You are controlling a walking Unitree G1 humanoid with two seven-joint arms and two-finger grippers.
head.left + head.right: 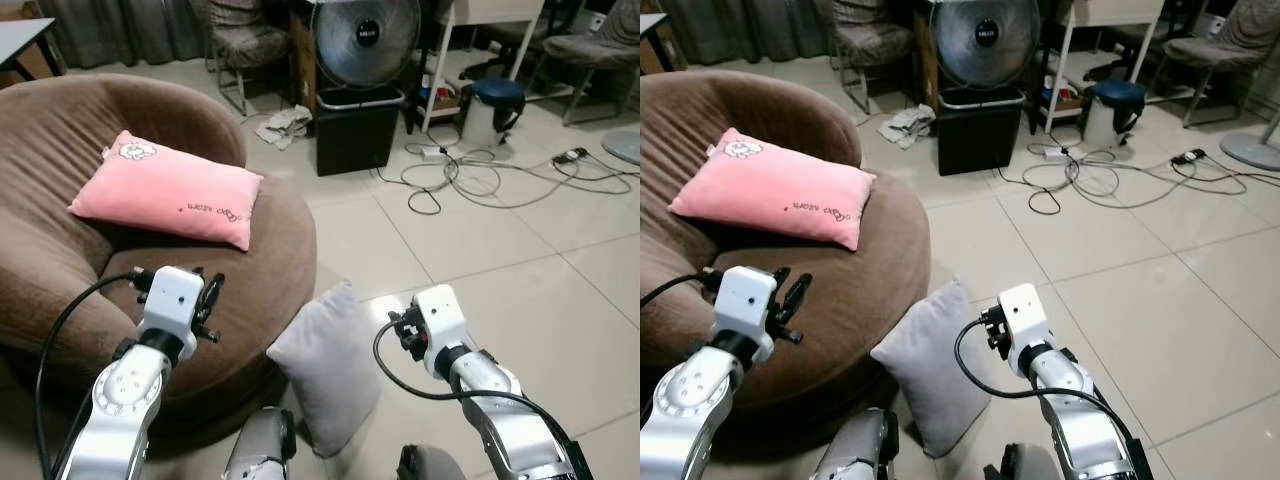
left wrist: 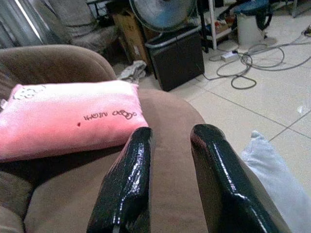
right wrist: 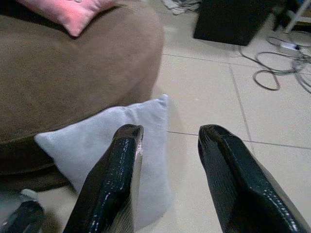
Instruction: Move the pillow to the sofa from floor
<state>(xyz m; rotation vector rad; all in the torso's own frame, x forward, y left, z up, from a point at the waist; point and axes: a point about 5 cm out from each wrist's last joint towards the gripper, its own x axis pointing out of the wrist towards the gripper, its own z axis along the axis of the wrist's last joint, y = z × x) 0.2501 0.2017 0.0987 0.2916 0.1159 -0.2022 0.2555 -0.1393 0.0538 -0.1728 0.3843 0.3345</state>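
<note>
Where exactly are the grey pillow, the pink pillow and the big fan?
grey pillow [image 1: 325,365], left eye view, middle of its face, where it leans on the sofa base.
pink pillow [image 1: 170,190], left eye view, centre of its top, lying on the sofa.
fan [image 1: 366,32], left eye view, dark hub of its grille.

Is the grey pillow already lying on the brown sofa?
No, the grey pillow stands on the tiled floor, leaning against the base of the brown sofa, while the pink pillow lies on the seat.
</note>
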